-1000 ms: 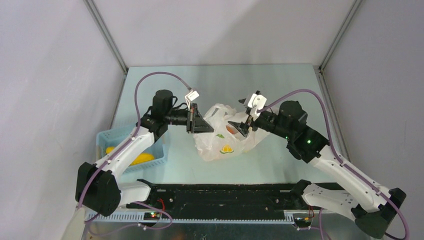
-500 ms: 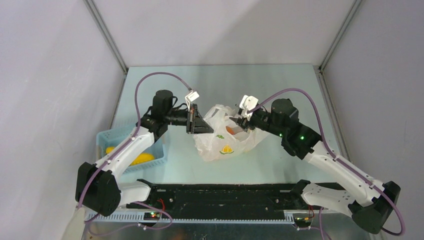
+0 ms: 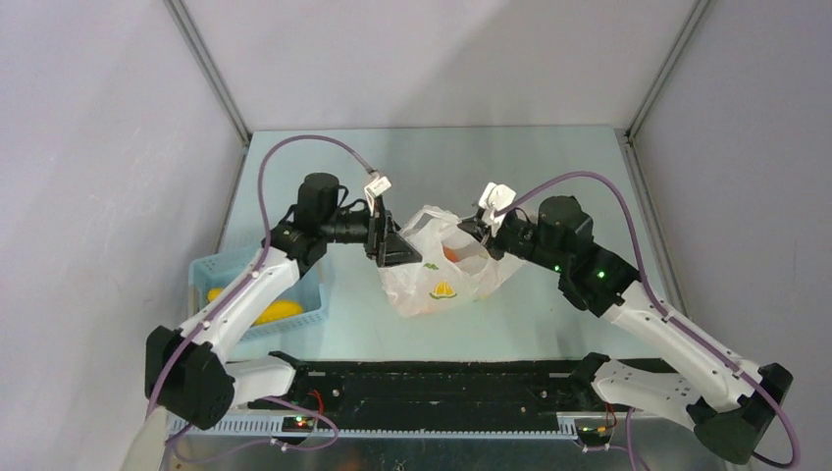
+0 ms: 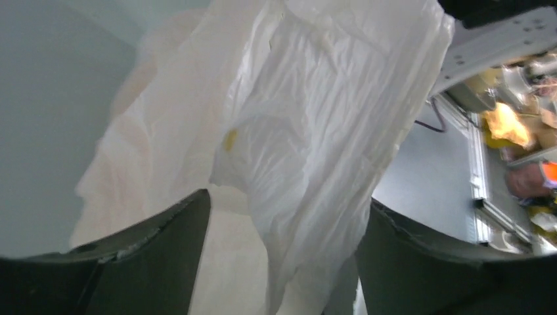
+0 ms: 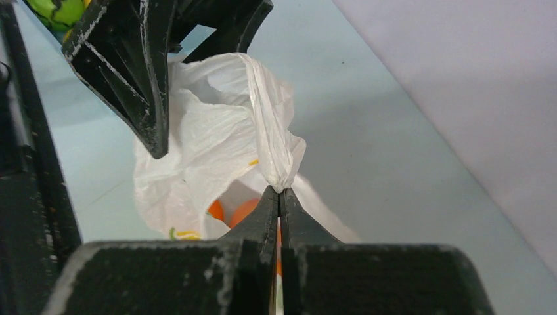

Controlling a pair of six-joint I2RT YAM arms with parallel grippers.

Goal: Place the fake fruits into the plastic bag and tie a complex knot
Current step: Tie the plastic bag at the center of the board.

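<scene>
The plastic bag (image 3: 442, 280) sits slumped on the tabletop (image 3: 510, 177) between the two arms, its mouth facing up. The right gripper (image 5: 279, 190) has its fingers pressed together on a twisted handle strip (image 5: 269, 131) of the bag and pinches it right at the fingertips. The left gripper (image 4: 287, 200) has its fingers spread. Loose bag film hangs between them, but nothing is clamped. Orange fake fruits (image 5: 244, 211) show through the opening, low inside the bag. A long yellow fruit (image 3: 278, 312) lies in the light blue basket (image 3: 231, 267), well apart from the bag on the left.

With only one side held, the main danger is losing the bag's shape. The right pinch takes in very little of the strip, so a pull upward or outward could slide the slick film out of the fingertips. The mouth would then collapse over the fruits. A harder tug might stretch or tear the thin plastic at the bunched point. The left fingers are surrounded by slack film. If they close blindly they may catch a fold of the bag wall and not the second handle, and that would spoil any knot. Lifting one-sided could also tip the bag and let the round fruits roll out onto the tabletop. Tying now would probably leave the yellow fruit outside the bag
</scene>
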